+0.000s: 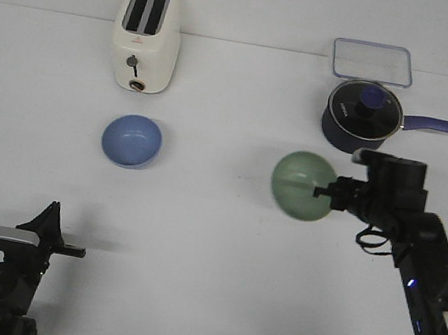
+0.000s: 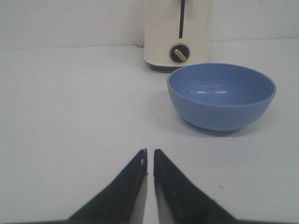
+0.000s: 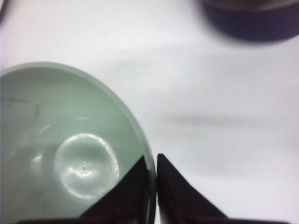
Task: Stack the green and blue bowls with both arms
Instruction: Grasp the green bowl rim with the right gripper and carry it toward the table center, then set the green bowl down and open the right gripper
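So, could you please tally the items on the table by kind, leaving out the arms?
Bowls: 2, blue bowl and green bowl, the latter held by the right tool
Toasters: 1
Saucepans: 1
Clear container lids: 1
Total: 5

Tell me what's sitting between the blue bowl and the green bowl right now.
Nothing: the front view shows only bare white table between the blue bowl and the green bowl held by the right gripper.

The green bowl (image 3: 70, 154) is cut off by the right wrist view's edge. The saucepan (image 3: 252, 18) beyond the green bowl is blurred and cropped. The toaster (image 2: 177, 32) behind the blue bowl (image 2: 220, 95) is cropped.
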Tool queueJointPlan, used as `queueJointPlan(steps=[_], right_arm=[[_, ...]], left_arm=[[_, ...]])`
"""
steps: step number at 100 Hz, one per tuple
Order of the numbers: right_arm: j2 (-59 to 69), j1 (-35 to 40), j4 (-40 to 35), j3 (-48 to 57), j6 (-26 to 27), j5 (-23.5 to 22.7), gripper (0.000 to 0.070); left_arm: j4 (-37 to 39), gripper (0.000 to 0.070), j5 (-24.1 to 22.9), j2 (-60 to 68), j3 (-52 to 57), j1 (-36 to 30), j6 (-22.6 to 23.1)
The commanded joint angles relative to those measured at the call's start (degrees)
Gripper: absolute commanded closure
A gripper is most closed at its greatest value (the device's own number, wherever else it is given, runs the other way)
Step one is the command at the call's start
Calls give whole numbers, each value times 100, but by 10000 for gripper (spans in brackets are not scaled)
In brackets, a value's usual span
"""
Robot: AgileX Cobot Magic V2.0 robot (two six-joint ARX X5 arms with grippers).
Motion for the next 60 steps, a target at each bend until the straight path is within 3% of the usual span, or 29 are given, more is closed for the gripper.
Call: queueJointPlan(steps=[1,28,60], right_arm=[[22,468,94,-249,245,33,700],[197,2398,855,-1228,946,763,700],[616,3025,909,-1250,1025,1274,700]], left_arm=[[94,685,28,-9,-116,9,-11],[94,685,28,-9,-116,9,-11],[94,685,28,-9,-116,9,-11]])
